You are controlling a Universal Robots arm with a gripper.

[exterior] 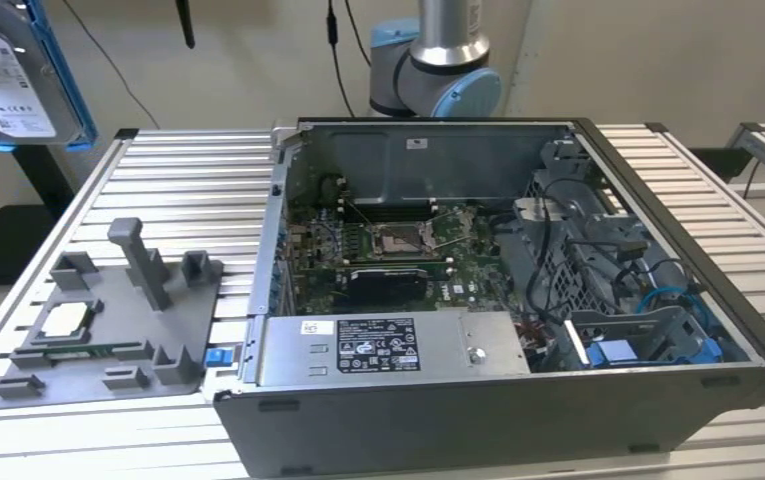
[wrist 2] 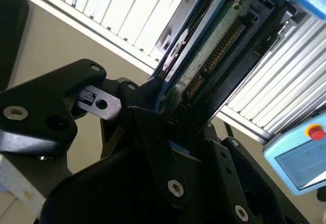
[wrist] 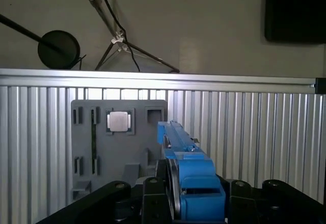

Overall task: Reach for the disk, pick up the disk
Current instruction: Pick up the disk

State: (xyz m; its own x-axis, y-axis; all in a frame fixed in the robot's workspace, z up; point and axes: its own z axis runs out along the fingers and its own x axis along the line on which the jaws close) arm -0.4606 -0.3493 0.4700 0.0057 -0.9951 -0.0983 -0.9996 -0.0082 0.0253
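The disk [exterior: 9, 85], a silver drive with a white label in a blue carrier, hangs high in the air at the exterior view's upper left, beyond the table's corner. In the second wrist view my gripper [wrist 2: 175, 114] is shut on one end of the disk [wrist 2: 214, 46], whose circuit-board side and connector face the camera. The first wrist view shows the disk [wrist: 178, 142] edge-on, its blue carrier rising out of the black gripper [wrist: 175, 188] above the slatted table.
An open computer case [exterior: 489, 420] fills the table's middle and right. A grey fixture plate [exterior: 155, 350] with upright posts and a small square chip [exterior: 65, 318] lies on the slatted table [exterior: 182, 190] at the exterior view's left. A blue-edged handheld screen [wrist 2: 300, 152] lies near the table's edge.
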